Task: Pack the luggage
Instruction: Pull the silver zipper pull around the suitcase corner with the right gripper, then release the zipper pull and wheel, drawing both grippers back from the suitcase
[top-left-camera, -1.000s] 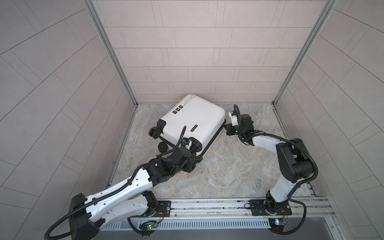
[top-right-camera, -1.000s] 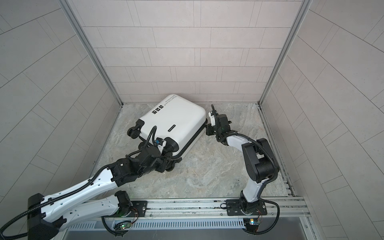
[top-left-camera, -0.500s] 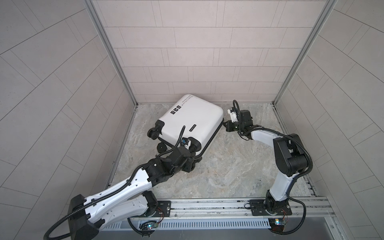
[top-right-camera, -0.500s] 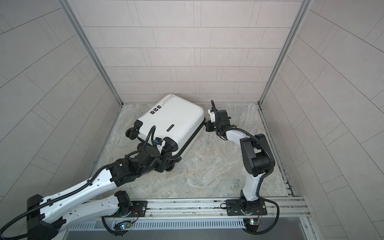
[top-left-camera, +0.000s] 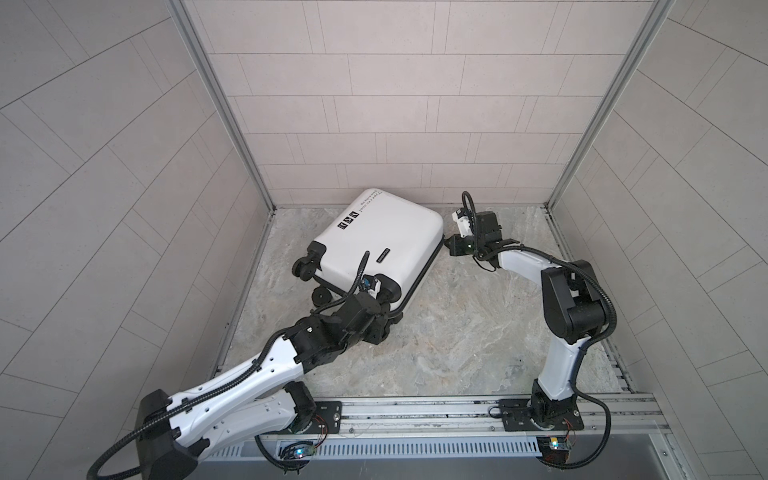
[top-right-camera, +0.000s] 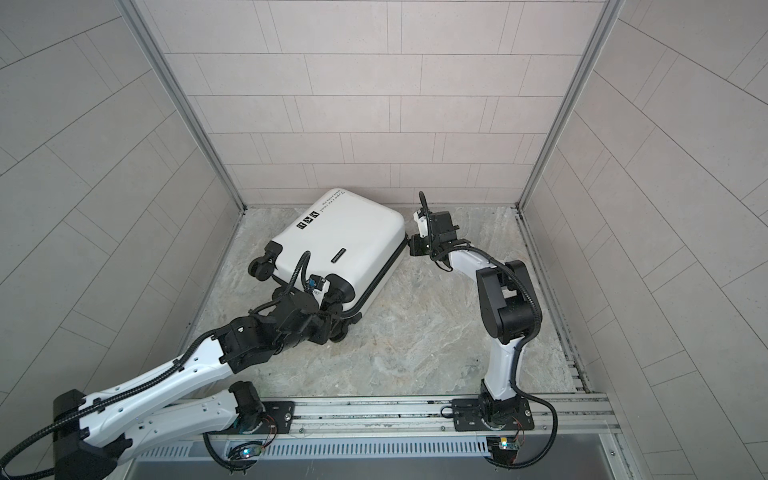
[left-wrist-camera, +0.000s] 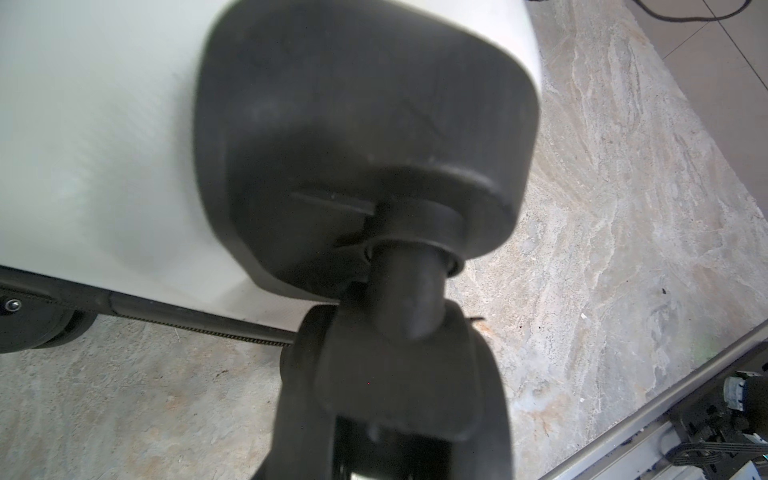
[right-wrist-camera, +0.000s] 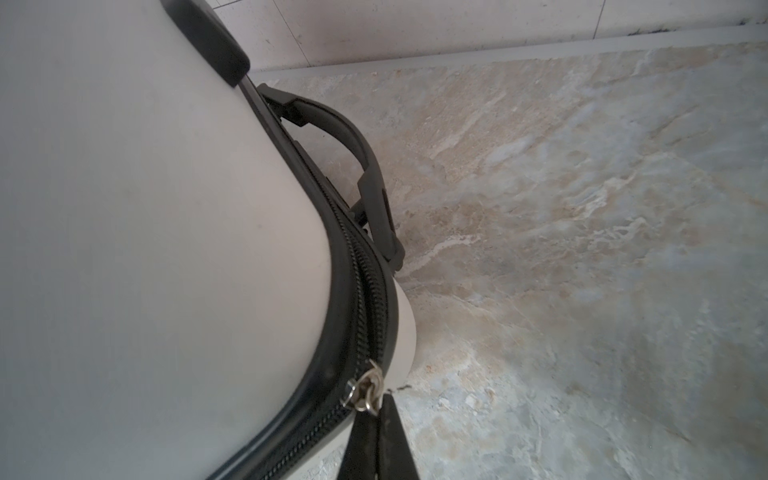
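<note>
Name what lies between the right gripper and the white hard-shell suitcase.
Only a silver metal zipper pull, pinched by the right gripper at the suitcase seam, shown in the right wrist view.

Both top views high, looking down; wrist cameras tight on luggage (right-wrist-camera: 124, 208)

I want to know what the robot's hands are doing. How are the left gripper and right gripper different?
The left gripper grips a fat black wheel, jaws partly apart; the right gripper pinches a tiny silver zip pull, jaws shut. The left gripper is at the wheel end, the right gripper at the handle end. Both hold the suitcase.
</note>
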